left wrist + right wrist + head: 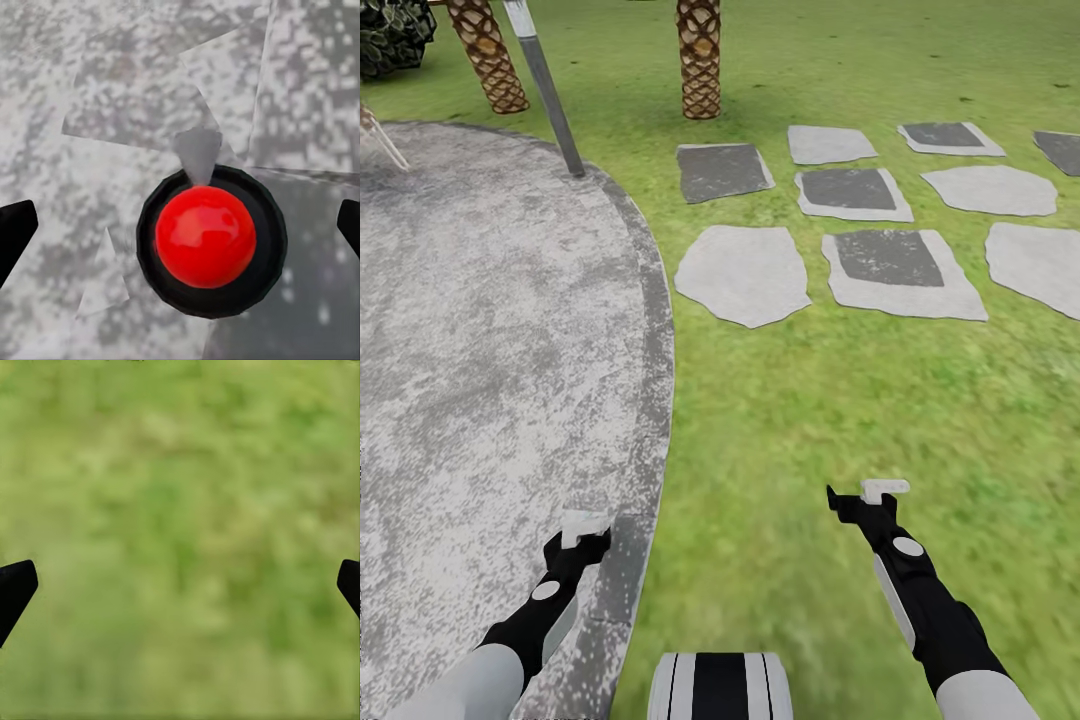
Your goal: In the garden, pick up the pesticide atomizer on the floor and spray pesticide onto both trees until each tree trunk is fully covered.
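- Left tool (180,225) is hanging open above the grey paving (480,350), over a red ball (205,236) in a black ring.
- Right tool (180,585) is hanging open, empty, above the floor (180,510).

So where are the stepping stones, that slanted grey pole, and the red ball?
stepping stones (743,275): head view, middle of the nearest pale slab.
grey pole (550,95): head view, midway along its shaft.
red ball (205,236): left wrist view, centre of its glossy surface.

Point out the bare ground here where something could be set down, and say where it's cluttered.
Open grass lies between the paved patio and the stepping stones, reaching down to the right gripper. The patio is also bare. Crowding: stones, palm trunks, pole farther off.
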### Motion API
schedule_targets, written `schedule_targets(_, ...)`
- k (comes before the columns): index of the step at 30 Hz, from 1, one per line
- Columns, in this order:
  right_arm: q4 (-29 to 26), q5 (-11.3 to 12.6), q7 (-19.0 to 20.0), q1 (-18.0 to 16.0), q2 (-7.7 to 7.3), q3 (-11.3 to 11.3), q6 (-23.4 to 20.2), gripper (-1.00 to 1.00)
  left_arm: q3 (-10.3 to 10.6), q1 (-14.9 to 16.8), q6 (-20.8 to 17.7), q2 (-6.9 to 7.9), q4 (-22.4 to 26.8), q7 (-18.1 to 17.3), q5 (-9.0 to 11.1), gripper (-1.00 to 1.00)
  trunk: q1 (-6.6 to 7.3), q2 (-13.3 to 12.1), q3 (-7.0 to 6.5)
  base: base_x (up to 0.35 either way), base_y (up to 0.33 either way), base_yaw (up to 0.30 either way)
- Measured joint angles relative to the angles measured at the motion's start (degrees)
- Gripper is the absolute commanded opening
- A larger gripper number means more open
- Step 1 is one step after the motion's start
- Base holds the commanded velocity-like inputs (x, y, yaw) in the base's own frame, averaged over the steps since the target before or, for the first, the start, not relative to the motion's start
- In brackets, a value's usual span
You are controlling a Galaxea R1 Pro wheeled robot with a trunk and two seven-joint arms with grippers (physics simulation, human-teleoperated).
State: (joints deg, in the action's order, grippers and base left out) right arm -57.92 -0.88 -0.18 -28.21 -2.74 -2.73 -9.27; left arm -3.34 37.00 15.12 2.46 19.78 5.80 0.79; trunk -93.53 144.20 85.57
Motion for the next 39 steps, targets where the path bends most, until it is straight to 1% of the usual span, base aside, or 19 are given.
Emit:
schedule_targets(6,0.0,0.0,0.0,0.0,0.01,0.0,0.0,1.00,0.0,0.0,0.0,0.00,0.0,0.0,0.0,1.00,0.00,0.0,0.00,0.000,0.000,0.025)
schedule_targets(7,0.0,0.0,0.0,0.0,0.00,0.0,0.0,1.00,0.0,0.0,0.0,-0.01,0.0,0.0,0.0,-1.00,0.00,0.0,0.00,0.000,0.000,0.004)
schedule_targets(33,-0.1,0.0,0.0,0.0,-0.02,0.0,0.0,1.00,0.0,0.0,0.1,-0.09,0.2,0.0,0.0,-1.00,0.00,0.0,0.00,0.000,0.000,0.000)
schedule_targets(39,-0.1,0.0,0.0,0.0,0.00,0.0,0.0,1.00,0.2,0.0,0.0,-0.09,0.3,-0.4,0.0,-1.00,0.16,-0.1,-1.32,0.000,0.000,0.000)
